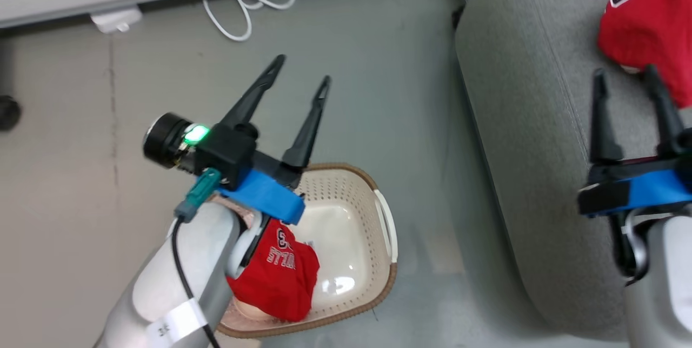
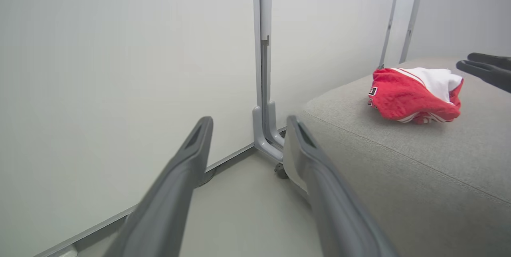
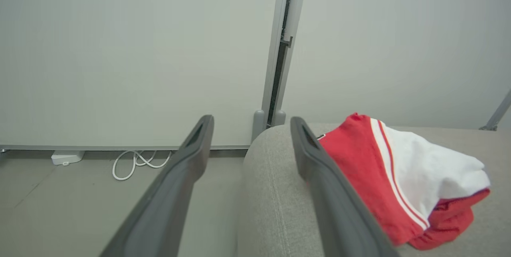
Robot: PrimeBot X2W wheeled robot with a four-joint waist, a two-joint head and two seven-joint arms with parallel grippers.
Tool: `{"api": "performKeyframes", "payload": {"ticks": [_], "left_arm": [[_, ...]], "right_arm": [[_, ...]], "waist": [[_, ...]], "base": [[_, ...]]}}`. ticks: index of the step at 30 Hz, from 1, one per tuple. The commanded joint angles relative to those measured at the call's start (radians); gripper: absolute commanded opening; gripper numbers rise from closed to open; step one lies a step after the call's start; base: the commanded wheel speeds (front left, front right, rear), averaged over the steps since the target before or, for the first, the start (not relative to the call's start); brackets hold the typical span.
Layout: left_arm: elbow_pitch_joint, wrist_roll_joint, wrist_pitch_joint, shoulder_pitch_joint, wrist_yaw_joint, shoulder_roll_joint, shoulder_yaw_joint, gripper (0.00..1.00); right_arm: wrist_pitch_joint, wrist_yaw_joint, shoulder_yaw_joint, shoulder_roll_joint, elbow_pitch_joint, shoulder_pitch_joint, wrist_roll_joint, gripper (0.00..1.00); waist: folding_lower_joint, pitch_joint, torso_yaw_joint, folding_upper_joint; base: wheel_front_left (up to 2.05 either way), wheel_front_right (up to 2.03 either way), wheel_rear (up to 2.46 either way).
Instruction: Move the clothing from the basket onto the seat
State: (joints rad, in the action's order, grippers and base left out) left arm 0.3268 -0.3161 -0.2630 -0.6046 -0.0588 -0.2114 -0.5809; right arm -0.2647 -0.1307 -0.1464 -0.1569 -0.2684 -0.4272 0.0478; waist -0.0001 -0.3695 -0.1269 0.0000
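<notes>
Head view | left gripper (image 1: 303, 69) released, basket jersey (image 1: 281, 278) under wrist | right gripper (image 1: 624, 71) released, seat jersey (image 1: 649, 29) just ahead

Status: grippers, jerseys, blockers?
Both open, empty: left gripper by basket, right gripper over seat. One jersey on seat, second jersey in basket, partly behind left forearm. No blockers seen.

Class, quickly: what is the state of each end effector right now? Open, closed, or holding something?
Left end effector: open, holding nothing.
Right end effector: open, holding nothing.
</notes>
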Motion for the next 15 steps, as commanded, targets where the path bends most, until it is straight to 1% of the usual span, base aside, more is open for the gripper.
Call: {"api": "performKeyframes", "payload": {"ticks": [1,5,9,15], "left_arm": [[-0.006,0.003,-0.003,0.036,0.009,0.002,0.038,1.00],[-0.018,0.014,-0.003,0.095,0.014,0.012,0.123,1.00],[-0.029,0.029,-0.003,0.158,0.018,0.025,0.208,1.00],[-0.045,0.058,-0.002,0.247,0.008,0.047,0.321,1.00]], "right_arm": [[0.000,0.000,0.030,0.012,0.022,0.024,0.010,1.00],[0.000,0.000,0.098,0.033,0.056,0.048,0.019,1.00],[0.000,0.000,0.145,0.052,0.080,0.079,0.023,1.00],[0.000,0.000,0.174,0.070,0.111,0.134,0.018,1.00]], "waist": [[0.0001,0.054,0.041,0.0000],[0.0001,0.098,0.071,0.0000],[0.0001,0.141,0.099,0.0000],[0.0001,0.192,0.131,0.0000]], "base": [[0.00,0.00,0.00],[0.00,0.00,0.00],[0.00,0.00,0.00],[0.00,0.00,0.00]]}}
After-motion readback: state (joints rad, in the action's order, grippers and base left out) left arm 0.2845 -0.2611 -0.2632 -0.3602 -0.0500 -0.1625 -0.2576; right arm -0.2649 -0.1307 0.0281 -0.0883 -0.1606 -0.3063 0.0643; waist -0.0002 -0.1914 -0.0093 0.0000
